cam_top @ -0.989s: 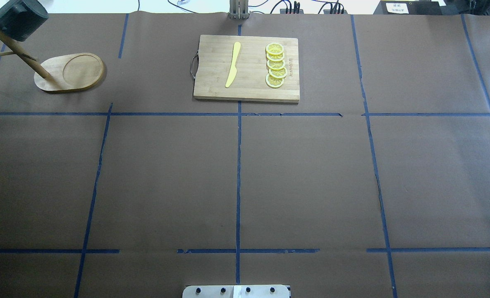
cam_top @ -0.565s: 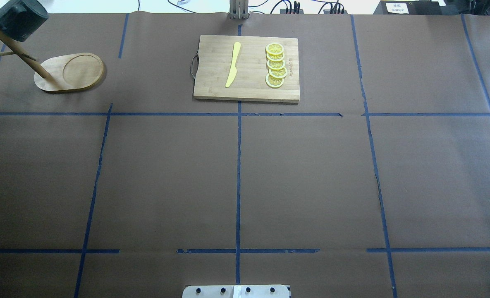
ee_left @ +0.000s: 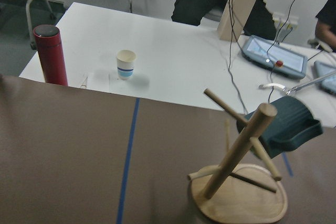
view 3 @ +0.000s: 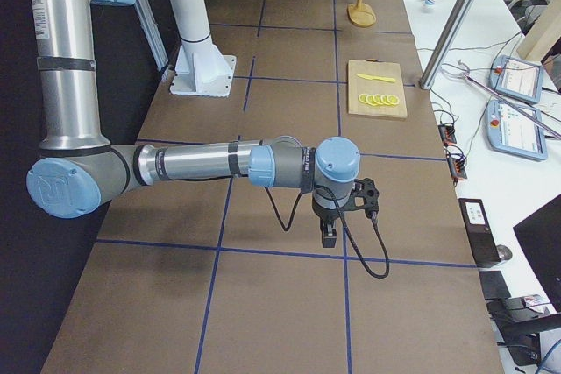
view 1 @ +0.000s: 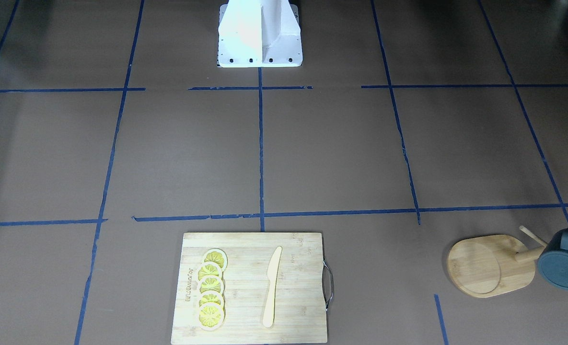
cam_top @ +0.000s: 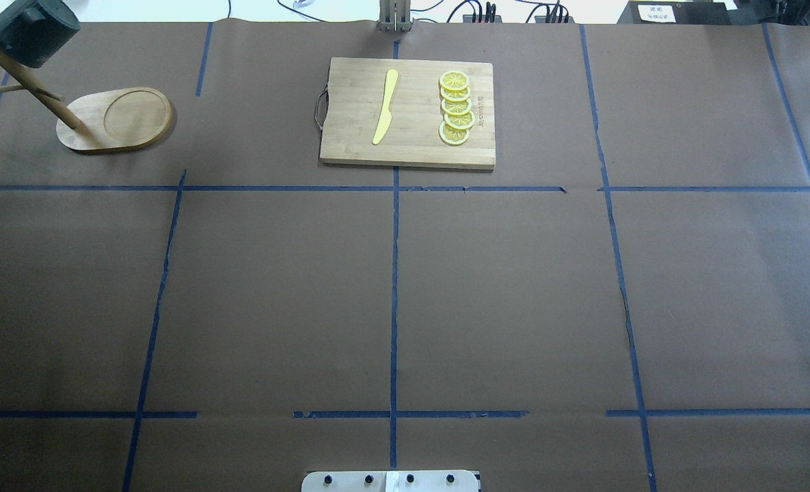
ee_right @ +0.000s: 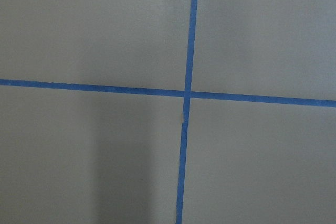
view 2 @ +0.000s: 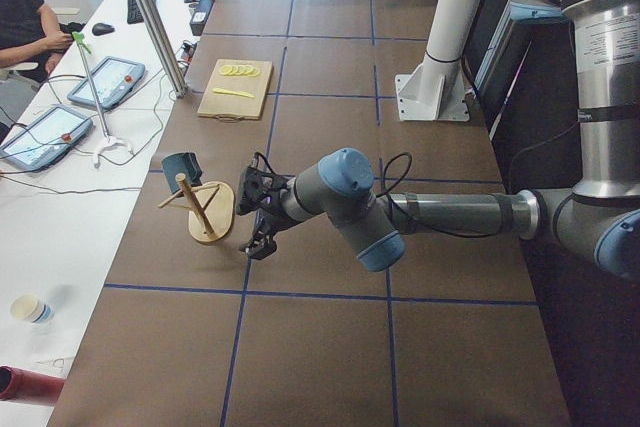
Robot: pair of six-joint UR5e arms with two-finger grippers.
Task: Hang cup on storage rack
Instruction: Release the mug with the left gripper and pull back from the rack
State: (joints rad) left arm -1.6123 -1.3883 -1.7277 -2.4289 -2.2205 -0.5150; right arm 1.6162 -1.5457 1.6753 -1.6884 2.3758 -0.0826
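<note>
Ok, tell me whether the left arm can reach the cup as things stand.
Probably yes: the left gripper is close beside the storage rack, nothing between; the cup hangs beyond its post, though.

The left arm point(view 2: 450, 212) reaches out low and nearly level, bending at a blue-capped joint into the wrist. The left gripper point(view 2: 257, 245) hangs from that wrist and points downward; whether its fingers are apart cannot be told. The right arm point(view 3: 193, 164) also lies level, and the right gripper point(view 3: 327, 238) points straight down from its wrist, its state equally unclear.
</note>
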